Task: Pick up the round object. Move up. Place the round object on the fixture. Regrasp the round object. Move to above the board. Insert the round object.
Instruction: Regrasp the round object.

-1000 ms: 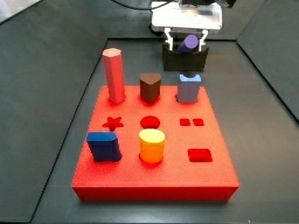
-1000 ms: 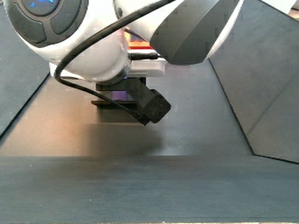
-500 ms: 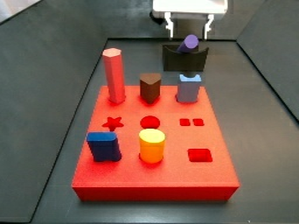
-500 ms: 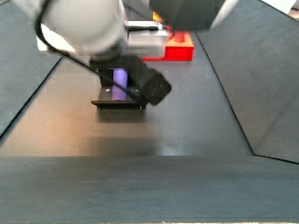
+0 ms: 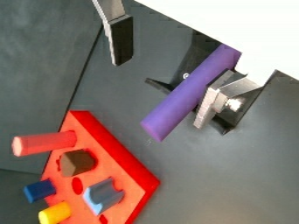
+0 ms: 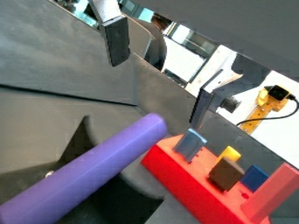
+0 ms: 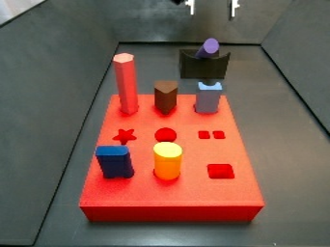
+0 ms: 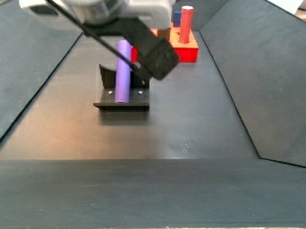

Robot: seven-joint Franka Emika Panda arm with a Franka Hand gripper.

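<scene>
The end effector (image 5: 163, 66) hangs above the fixture with its plates spread wide and nothing between them; the round object (image 5: 191, 94) lies free below. Half a second ago it sat lower in a side view; now only its fingertips (image 7: 194, 9) show at the 12 o'clock edge. From near to far in that view: the board (image 7: 168, 193), then the fixture (image 7: 203, 66) at 12 o'clock with the purple peg in its notch. A side view shows the peg's full length (image 8: 123, 67), which appears in the other side view only end-on (image 7: 210, 45).
</scene>
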